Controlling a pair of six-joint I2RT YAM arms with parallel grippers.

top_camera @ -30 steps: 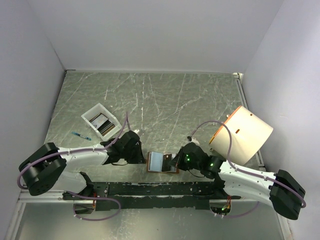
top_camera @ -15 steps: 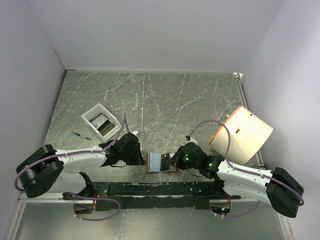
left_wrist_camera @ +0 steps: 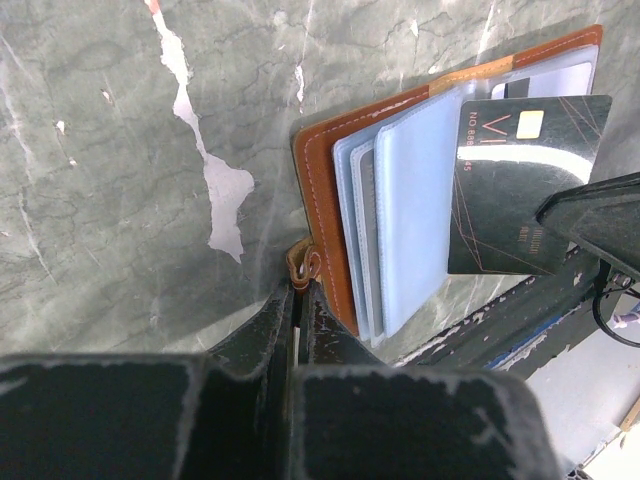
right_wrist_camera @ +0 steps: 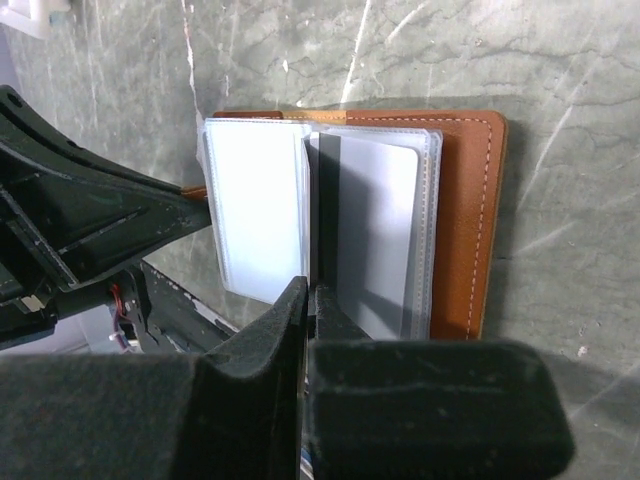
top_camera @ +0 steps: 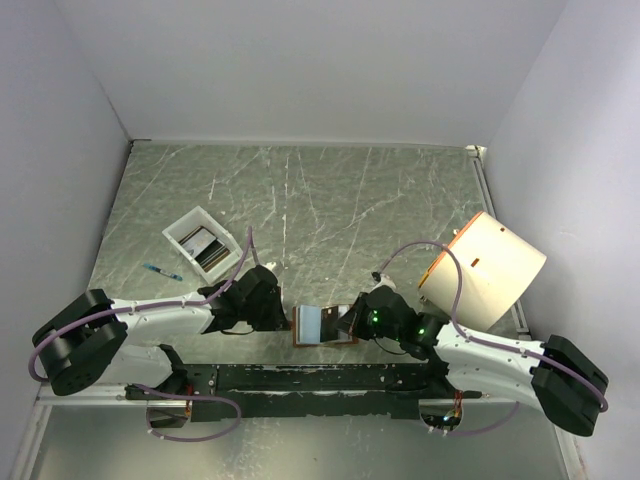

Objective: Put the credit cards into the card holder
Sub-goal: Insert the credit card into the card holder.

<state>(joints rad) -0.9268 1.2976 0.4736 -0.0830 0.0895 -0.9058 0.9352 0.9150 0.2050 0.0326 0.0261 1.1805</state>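
Note:
The brown card holder (top_camera: 312,326) lies open at the near table edge, its pale blue sleeves fanned up. My left gripper (top_camera: 286,318) is shut on its small leather snap tab (left_wrist_camera: 303,268) at the left side. My right gripper (top_camera: 346,322) is shut on a dark credit card (left_wrist_camera: 522,185) and holds it upright over the sleeves (left_wrist_camera: 415,200). In the right wrist view the card (right_wrist_camera: 318,220) shows edge-on between two sleeves, beside the brown cover (right_wrist_camera: 468,220). More credit cards (top_camera: 203,245) lie in the white tray.
The white tray (top_camera: 178,228) sits at the left middle, a blue pen (top_camera: 162,271) beside it. A large cream cylinder with an orange rim (top_camera: 485,268) lies at the right. The black arm rail (top_camera: 320,385) runs just below the card holder.
The right gripper with the dark card has shifted slightly left over the sleeves. The left gripper keeps its hold on the tab.

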